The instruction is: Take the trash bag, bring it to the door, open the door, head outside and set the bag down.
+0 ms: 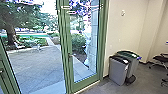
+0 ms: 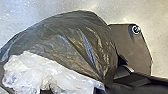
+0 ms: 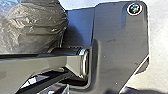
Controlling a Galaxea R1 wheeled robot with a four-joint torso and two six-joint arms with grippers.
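I cannot tell how far the left pincer is open or whether it has hold of anything, and the same goes for the right pincer. The trash bag (image 2: 75,42) shows large in the left wrist view: dark, thin plastic, puffed out and creased, its folds drawing together beside the robot's own jointed bar. Crumpled whitish plastic (image 2: 32,70) lies against the dark part. In the right wrist view, the rounded, wrinkled side of the bag is next to the robot's wide dark plate. Behind the bag is the pale floor (image 2: 20,12).

Farther out, the head view has a glass door (image 1: 85,83) in a green frame, with a handle (image 1: 70,54) along one edge. Through the glass are a paved yard (image 1: 37,63), a tree (image 1: 10,33) and shrubs (image 1: 78,43). Indoors, to the right of the door, two grey bins stand close together near the pale wall (image 1: 127,27): one with a dark lid (image 1: 118,71), the other with a green lid (image 1: 134,66). A dark chair (image 1: 160,58) is at the far right.
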